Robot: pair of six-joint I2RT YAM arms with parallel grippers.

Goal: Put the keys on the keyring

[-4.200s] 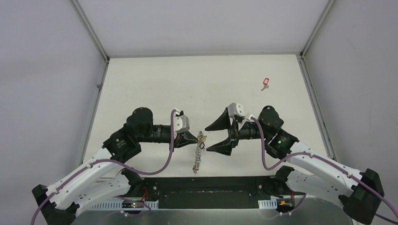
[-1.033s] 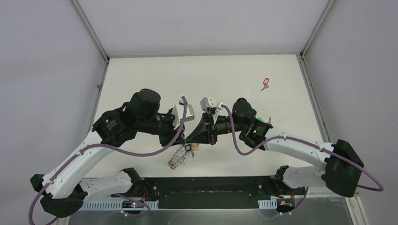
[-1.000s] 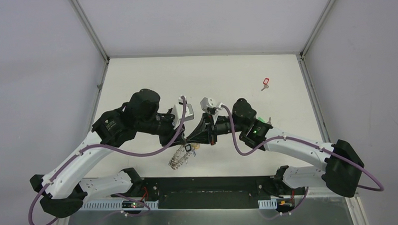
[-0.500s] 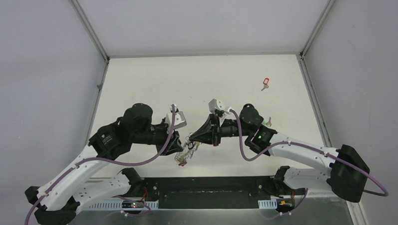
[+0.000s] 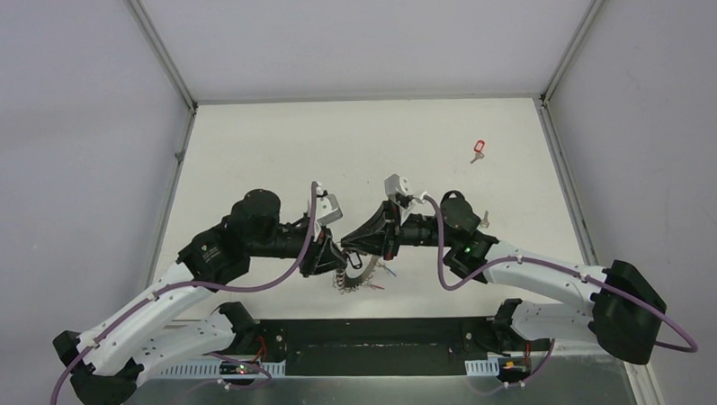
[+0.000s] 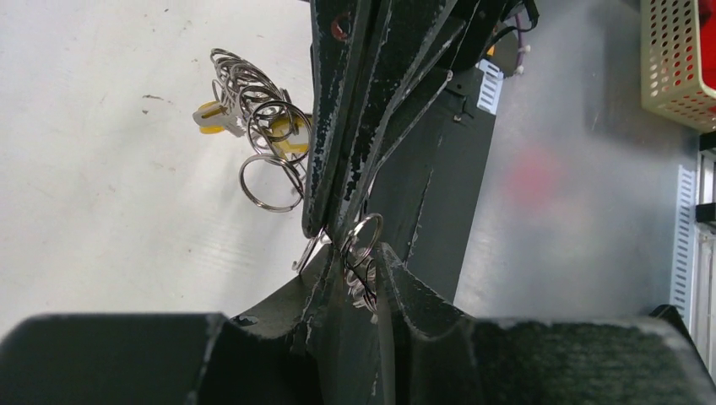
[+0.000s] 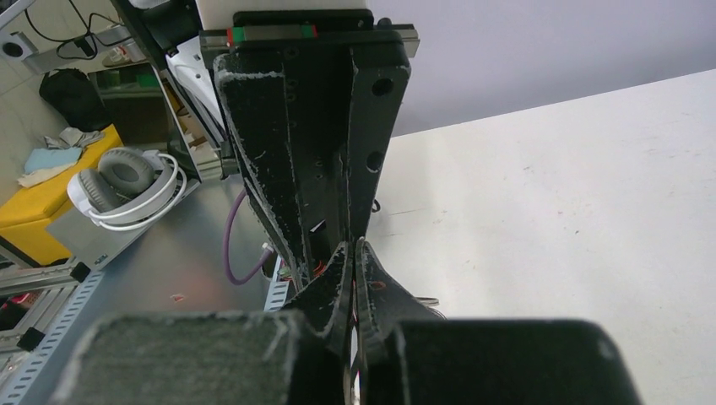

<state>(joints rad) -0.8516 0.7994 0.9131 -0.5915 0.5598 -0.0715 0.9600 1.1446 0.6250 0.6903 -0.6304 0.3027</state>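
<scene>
The keyring, a bunch of silver split rings with yellow key tags, hangs well above the table between my two grippers. My left gripper has its jaws drawn close on a few of the small rings. My right gripper meets it tip to tip. It is shut, and a thin silver wire of the bunch comes out at its tips. In the right wrist view its fingers press together under the left gripper's fingers. A red-tagged key lies alone at the far right.
A small silver key lies beside the right forearm. The table's near edge and a dark metal rail run below the hanging bunch. Grey walls close the table at left, back and right.
Both grippers have stayed at about the same height, still tip to tip. The bunch has swung right under them, and the left jaws have opened a little around its rings.
</scene>
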